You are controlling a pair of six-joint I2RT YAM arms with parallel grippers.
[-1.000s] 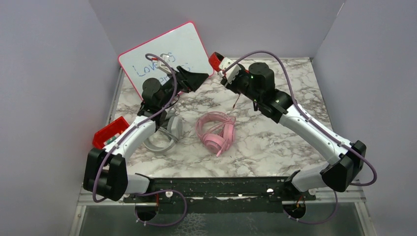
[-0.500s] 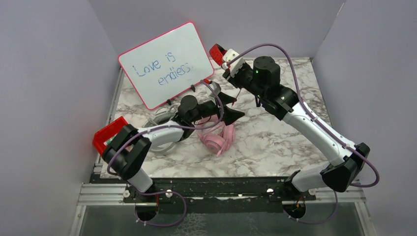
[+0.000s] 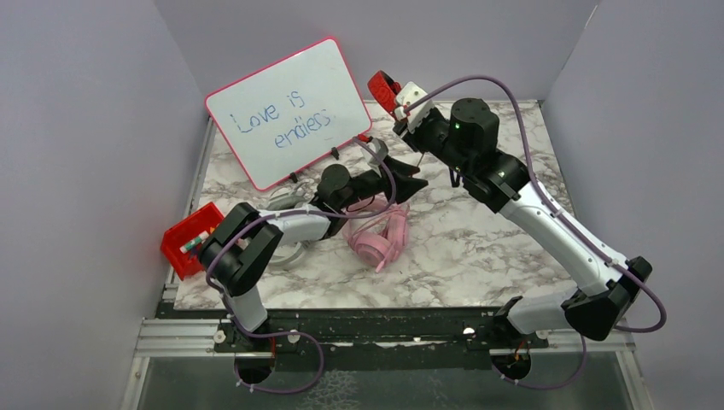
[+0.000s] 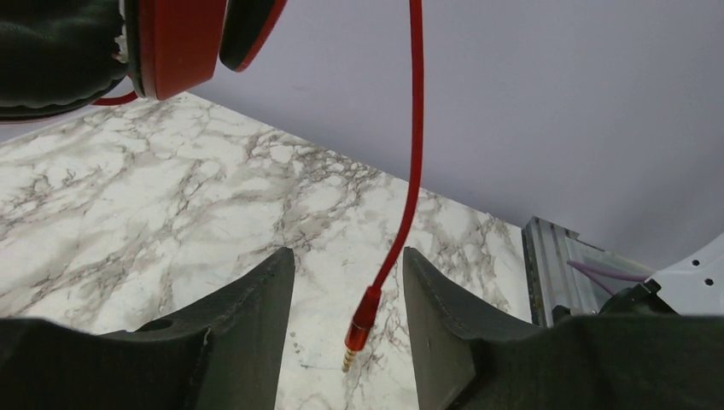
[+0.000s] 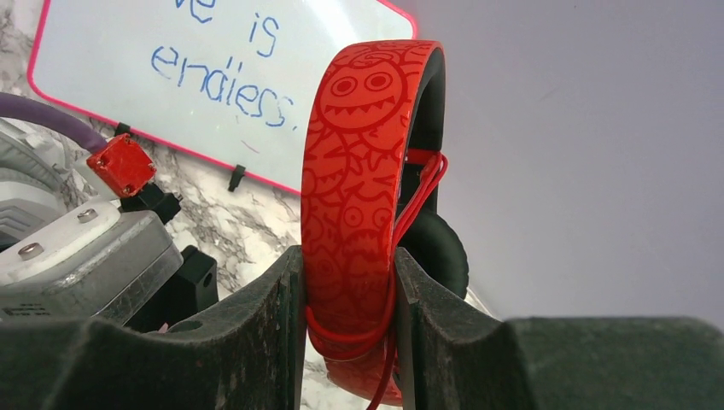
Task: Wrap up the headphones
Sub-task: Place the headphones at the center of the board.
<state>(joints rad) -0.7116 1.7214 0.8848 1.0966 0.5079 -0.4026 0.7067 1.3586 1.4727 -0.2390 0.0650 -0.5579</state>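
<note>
Should the left gripper (image 4: 347,260) close where it stands, the likeliest fault is a miss or a bad catch. Its jaws are spread, the thin red cable (image 4: 415,162) dangles freely in the gap touching neither side, and the plug (image 4: 359,325) hangs at fingertip level. A slight sway would carry the cord out of the pinch, or leave only the smooth plug caught. Second hazard: a pull on the cable against the red-and-black headphones (image 5: 354,196), which could twist the band in its holder or tug loose the turns of cord already lying round it; cause, tension taken up too sharply. Third hazard: the left arm reaches over the pink headphones (image 3: 376,232) and close by the grey pair (image 3: 284,202) on the marble table (image 3: 487,231), and could drag either. Right gripper (image 5: 348,260): pressed together on the patterned red headband, held on edge, raised over the far part of the table near the whiteboard (image 3: 286,111). Position of item relative to the hands: band clamped between the right fingers; ear cups above and to the left in the left wrist view; cable falling from them down through the left jaws, its free end apparently clear of the table.
</note>
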